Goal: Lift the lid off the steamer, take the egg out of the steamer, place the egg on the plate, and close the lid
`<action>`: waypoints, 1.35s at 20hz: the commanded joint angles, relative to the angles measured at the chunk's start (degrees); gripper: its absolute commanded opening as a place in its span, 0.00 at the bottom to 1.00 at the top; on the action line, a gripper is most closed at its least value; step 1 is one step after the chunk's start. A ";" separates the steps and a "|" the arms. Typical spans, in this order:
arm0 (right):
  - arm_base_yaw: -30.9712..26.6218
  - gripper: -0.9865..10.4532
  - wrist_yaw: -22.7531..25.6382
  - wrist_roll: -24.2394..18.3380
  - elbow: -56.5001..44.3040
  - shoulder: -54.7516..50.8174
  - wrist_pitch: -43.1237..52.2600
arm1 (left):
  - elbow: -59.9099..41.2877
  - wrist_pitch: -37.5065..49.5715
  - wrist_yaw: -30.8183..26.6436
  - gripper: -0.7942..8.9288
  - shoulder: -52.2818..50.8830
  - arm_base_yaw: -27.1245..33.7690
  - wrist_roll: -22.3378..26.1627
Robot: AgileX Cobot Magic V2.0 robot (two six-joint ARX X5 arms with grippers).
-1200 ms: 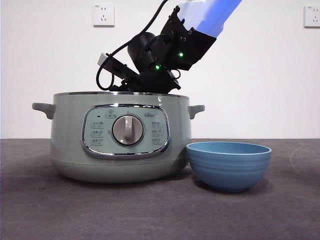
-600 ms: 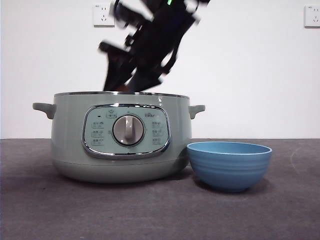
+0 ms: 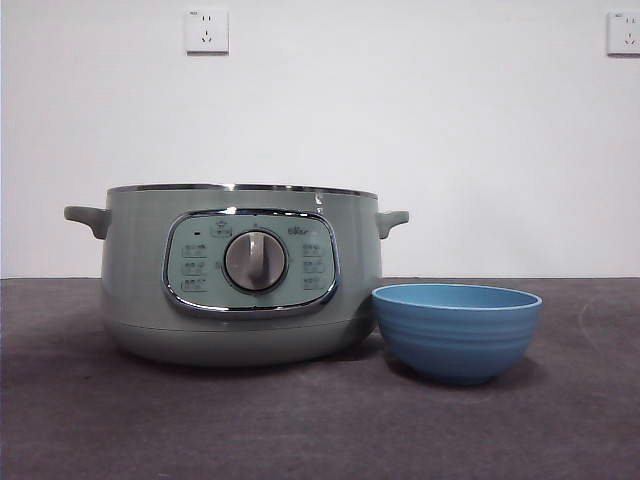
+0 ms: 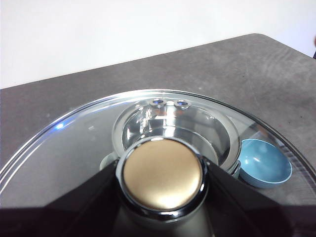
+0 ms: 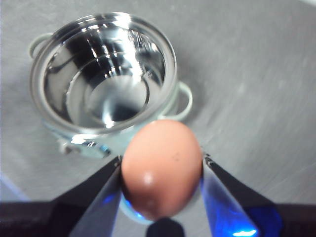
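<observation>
Lid (image 4: 98, 148) is off the steamer (image 3: 240, 275) — held aloft by the left pincer (image 4: 163, 180), its jaws clamped on either side of the knob (image 4: 163, 174). Through the glass, the left wrist view looks down on the open pot and the plate (image 4: 264, 163) just beside it on the grey surface (image 3: 320, 430).

Egg (image 5: 162, 168) is out of the steamer: it sits gripped between the jaws of the right pincer (image 5: 162, 180), high above the open pot, whose shiny inner bowl (image 5: 106, 74) shows nothing inside. Neither arm shows in the front view, so both are raised well clear of the things.

Plate holds nothing as far as the left wrist view shows; the front view sees only its outer wall and rim.

Progress, as I judge it — two of four steps done (lid lifted, egg extracted). Left: carry the egg across and down into the blue plate, let go, then lower the lid back squarely on the steamer rim (image 3: 240, 187).
</observation>
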 commanded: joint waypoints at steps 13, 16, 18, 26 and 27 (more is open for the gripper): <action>1.75 0.07 -6.86 2.05 -31.19 7.50 25.18 | 0.35 2.21 -0.02 0.07 -0.63 0.09 0.66; 3.78 0.07 -6.69 2.58 -31.19 12.94 28.50 | 0.35 1.88 -0.02 0.07 -0.63 0.09 0.66; 4.85 0.07 -6.45 3.08 -31.19 16.61 29.59 | 0.35 1.51 -0.02 0.07 -0.63 0.09 0.70; 5.84 0.07 -1.73 3.08 -31.19 22.80 31.26 | 0.35 1.33 0.00 0.07 -0.63 0.09 1.07; 5.95 0.07 -0.46 3.15 -31.19 23.28 31.26 | 0.35 1.33 0.00 0.07 -0.63 0.09 1.07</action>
